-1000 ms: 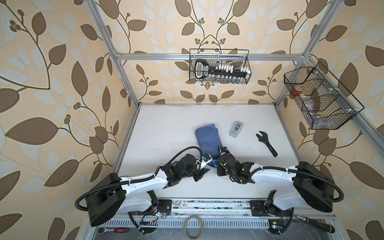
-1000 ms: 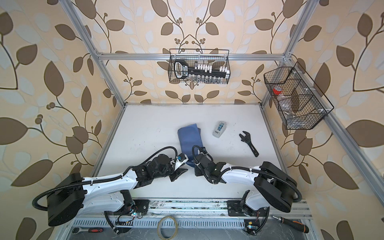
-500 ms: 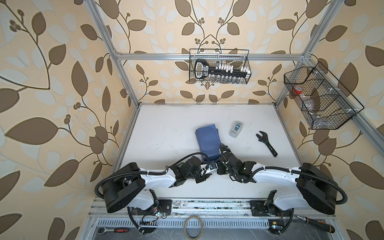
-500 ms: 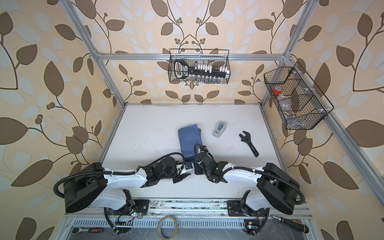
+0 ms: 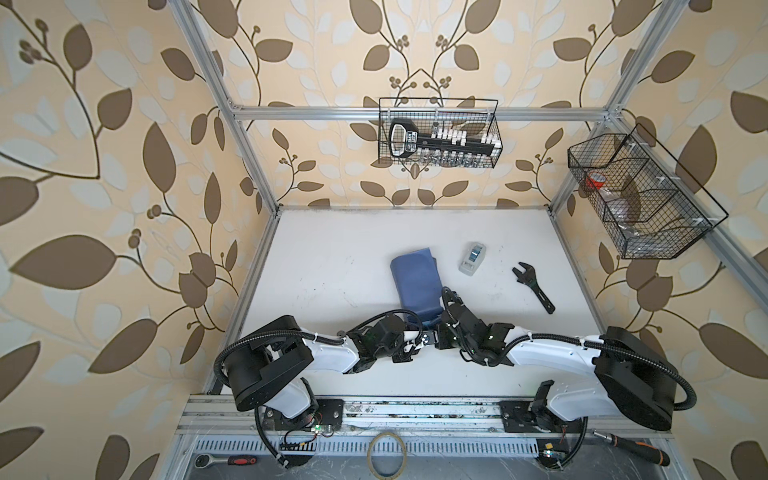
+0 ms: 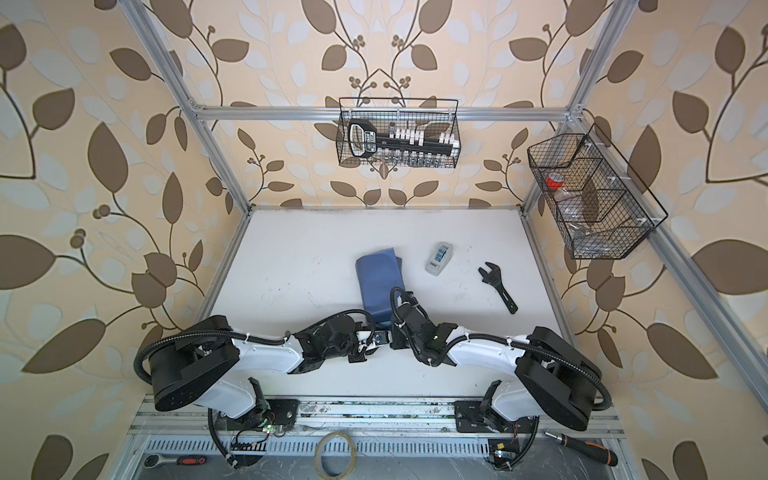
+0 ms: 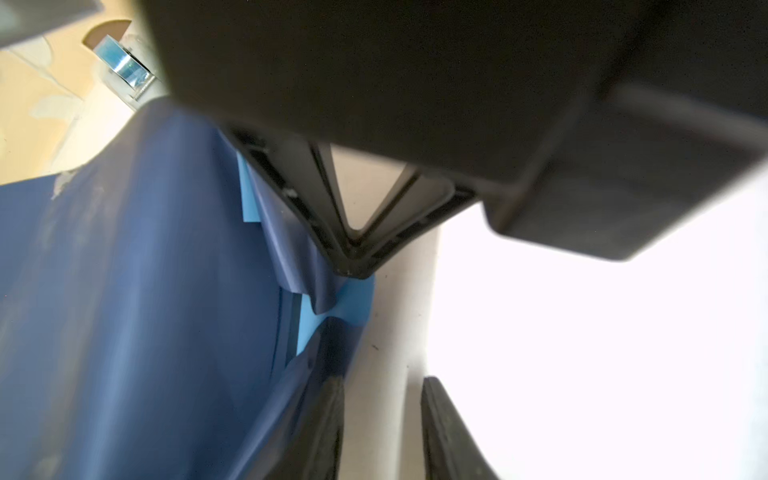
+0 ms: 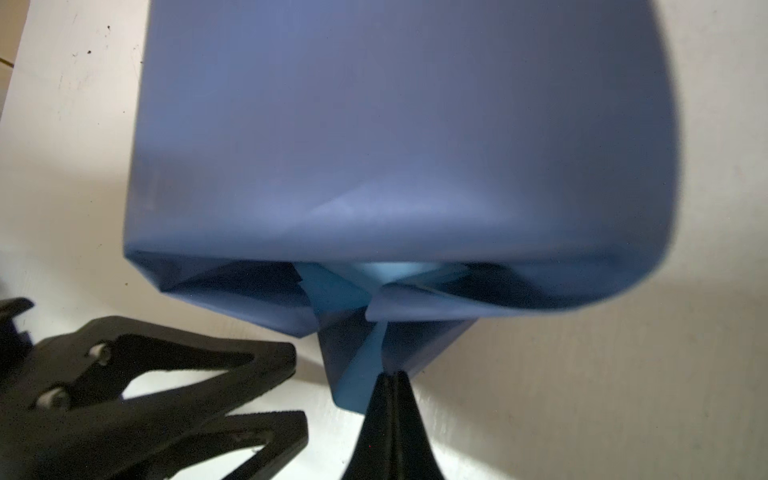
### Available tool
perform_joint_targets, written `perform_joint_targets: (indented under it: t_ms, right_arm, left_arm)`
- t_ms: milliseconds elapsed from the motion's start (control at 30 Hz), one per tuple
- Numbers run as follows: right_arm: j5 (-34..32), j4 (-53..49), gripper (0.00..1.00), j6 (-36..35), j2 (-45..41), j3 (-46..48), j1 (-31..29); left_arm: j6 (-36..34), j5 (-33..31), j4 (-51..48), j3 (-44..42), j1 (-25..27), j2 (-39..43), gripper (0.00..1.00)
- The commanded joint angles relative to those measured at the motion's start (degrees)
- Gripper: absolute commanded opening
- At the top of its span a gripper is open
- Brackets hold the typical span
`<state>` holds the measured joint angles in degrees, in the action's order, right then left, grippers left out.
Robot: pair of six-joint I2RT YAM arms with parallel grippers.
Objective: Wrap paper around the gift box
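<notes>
The paper (image 5: 415, 282) (image 6: 380, 282) lies folded round a squarish bundle mid-table, slate-blue face outward; the gift box is hidden inside it. In the right wrist view the paper (image 8: 395, 145) fills the frame, with light-blue folds showing at its near open end. My right gripper (image 8: 392, 376) is shut on a pointed end flap of the paper there. My left gripper (image 8: 297, 390) stands open just beside that flap. In the left wrist view the left gripper (image 7: 382, 390) has only bare table between its fingers, and the paper (image 7: 145, 291) brushes one finger. The two grippers nearly meet at the bundle's near end, left gripper (image 5: 419, 338) and right gripper (image 5: 438, 328).
A clear tape dispenser (image 5: 471, 258) and a black wrench (image 5: 534, 286) lie right of the bundle. Wire baskets hang on the back wall (image 5: 438, 133) and right wall (image 5: 640, 199). A tape roll (image 5: 386, 457) lies in front of the arms' rail.
My left arm has lowered its gripper beside the right gripper, and its jaws have narrowed a little. The right gripper has kept its hold on the flap.
</notes>
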<state>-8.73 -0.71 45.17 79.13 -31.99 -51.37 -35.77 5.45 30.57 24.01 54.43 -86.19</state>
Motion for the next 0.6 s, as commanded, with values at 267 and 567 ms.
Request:
perform_joint_targets:
  t_ms: [267,567]
  right_arm:
    - [0.63,0.59,0.0,0.96,-1.26,0.8,-0.06]
    - [1.85,1.87,0.0,2.08,-2.27,1.93,0.54]
  left_arm:
    - [-5.14,-1.22,8.35,1.39,0.5,-5.82,0.27]
    - [-8.07,-1.61,12.17,-0.92,0.47,-6.11,0.25]
